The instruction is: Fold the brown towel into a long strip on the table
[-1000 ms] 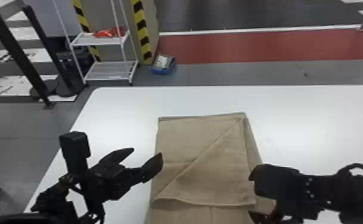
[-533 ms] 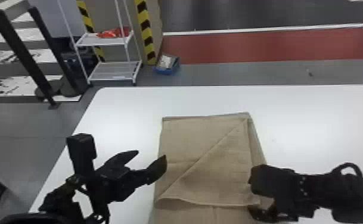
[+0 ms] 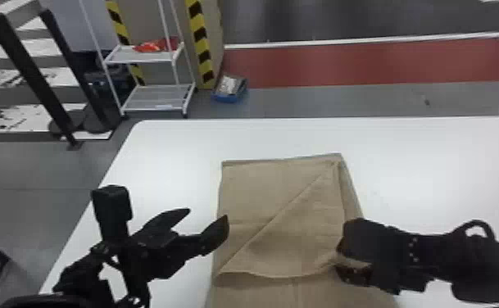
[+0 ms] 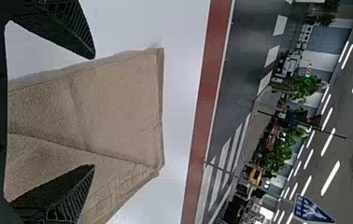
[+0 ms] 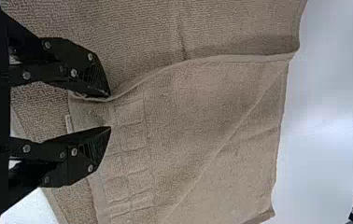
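Flanking the brown towel point(image 3: 277, 241) on the white worktop point(image 3: 170, 164), my two hands face each other in the head view, the left hand point(image 3: 206, 215) spread at the towel's left edge, the right hand point(image 3: 336, 260) at the opposite side. A diagonal line point(image 3: 277, 218) crosses the top of the cloth; folding over that slant could, I judge, leave me a wedge instead of an even strip.

In the left wrist view, the fingers stand wide apart, pinching nothing. Closing from this spread, I might miss the cloth, or catch one layer and peel it from the rest.

In the right wrist view, my fingertips are parted near the curving hem point(image 5: 230, 58), one against it and the other over the cloth. A shallow bite could let the hem slip and spring back crooked; too deep a bite could snag the layer below and drag the whole stack askew.
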Controlling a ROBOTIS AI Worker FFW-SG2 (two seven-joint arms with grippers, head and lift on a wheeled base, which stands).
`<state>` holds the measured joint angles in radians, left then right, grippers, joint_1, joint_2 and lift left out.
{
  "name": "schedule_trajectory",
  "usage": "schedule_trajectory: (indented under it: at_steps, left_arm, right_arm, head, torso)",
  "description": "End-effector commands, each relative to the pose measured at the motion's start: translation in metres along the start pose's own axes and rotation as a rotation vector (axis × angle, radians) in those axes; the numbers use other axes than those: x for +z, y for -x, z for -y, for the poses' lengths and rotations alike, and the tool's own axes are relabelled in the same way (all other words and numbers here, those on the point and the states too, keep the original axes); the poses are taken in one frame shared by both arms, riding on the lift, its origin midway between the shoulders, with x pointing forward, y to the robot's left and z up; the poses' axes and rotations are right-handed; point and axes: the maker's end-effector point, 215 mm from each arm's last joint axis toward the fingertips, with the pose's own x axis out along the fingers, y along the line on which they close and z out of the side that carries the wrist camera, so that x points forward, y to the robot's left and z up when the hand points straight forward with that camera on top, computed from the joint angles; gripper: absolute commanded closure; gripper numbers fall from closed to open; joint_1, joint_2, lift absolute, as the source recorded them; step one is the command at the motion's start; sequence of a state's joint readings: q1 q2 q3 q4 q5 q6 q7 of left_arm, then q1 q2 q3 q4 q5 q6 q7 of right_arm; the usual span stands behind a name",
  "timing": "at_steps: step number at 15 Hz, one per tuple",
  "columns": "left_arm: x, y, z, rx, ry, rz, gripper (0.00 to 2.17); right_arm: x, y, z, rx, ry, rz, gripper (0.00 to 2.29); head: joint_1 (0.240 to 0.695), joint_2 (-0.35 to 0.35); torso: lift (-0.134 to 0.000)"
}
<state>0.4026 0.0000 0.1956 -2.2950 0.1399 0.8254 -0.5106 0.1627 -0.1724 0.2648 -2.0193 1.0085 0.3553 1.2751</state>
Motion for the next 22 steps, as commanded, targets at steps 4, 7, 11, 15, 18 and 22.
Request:
schedule_trajectory:
  at_steps: [4, 7, 11, 15, 18, 22]
  left_arm:
    - [0.002, 0.000, -0.002, 0.002, 0.002, 0.005, 0.04]
    - [0.017, -0.003, -0.006, 0.009, -0.015, 0.025, 0.04]
    - [0.036, -0.041, -0.031, 0.016, 0.023, 0.001, 0.14]
    - [0.025, -0.108, -0.055, 0.026, 0.030, -0.135, 0.15]
    - [0.040, -0.150, -0.065, 0.060, -0.091, -0.140, 0.15]
    - [0.053, -0.183, -0.077, 0.100, -0.170, -0.131, 0.15]
  right_arm:
    - [-0.005, 0.005, 0.002, 0.003, -0.014, 0.004, 1.48]
    - [-0.009, 0.023, 0.020, -0.049, -0.041, 0.029, 1.48]
    - [-0.027, 0.063, 0.040, -0.127, -0.099, 0.057, 1.48]
    - [-0.058, 0.094, 0.033, -0.163, -0.121, 0.044, 1.48]
    - [-0.072, 0.103, 0.016, -0.157, -0.116, 0.034, 1.48]
    - [-0.084, 0.111, 0.005, -0.156, -0.124, 0.029, 1.48]
  head:
    - [0.695, 0.142]
    - [0.695, 0.135]
    - [0.695, 0.106]
    - [0.695, 0.055]
    - [0.695, 0.013]
    - [0.695, -0.011]
  torso:
    - [-0.123]
    - [-0.123]
    - [-0.123]
    - [-0.123]
    - [-0.123]
    - [-0.123]
